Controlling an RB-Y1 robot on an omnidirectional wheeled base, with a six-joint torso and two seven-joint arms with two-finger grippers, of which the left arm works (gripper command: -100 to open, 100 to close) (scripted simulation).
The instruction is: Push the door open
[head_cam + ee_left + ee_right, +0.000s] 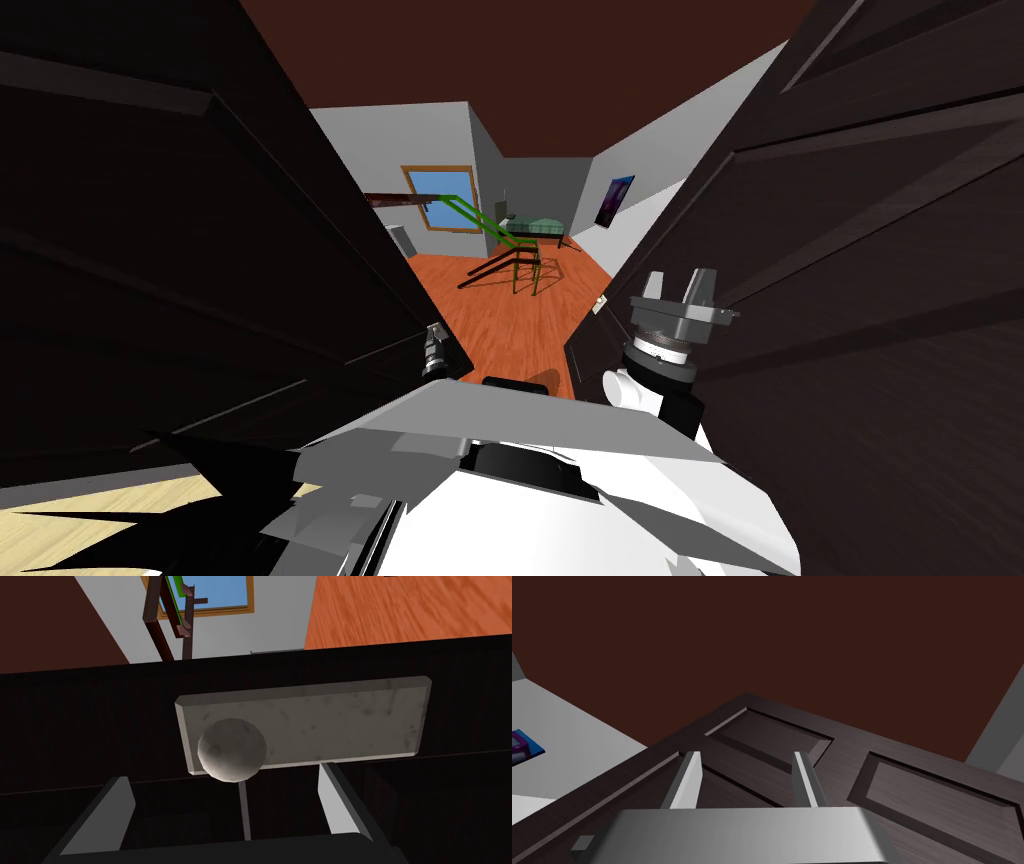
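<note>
Where the left arm reaches: left gripper (222, 776) held low at the door (200, 250), blade fingers (117, 801) spread wide, pinching nothing.
Knob (231, 749): round, dull grey, mottled; just past the fingertips and between them, with neither finger pressing it.
Plate (325, 721): flat grey rectangle with bevelled edges and a smudged face, fixed to the door behind the knob.
Door: dark wood grain, on the left, with a gap to its right.
Right arm: right gripper (678, 292) raised, fingers apart and empty, against the second door (850, 250).
Second door: dark, recessed panels, on the right.
Far room: orange plank floor (500, 310), blue window (440, 195) in a wooden frame.
</note>
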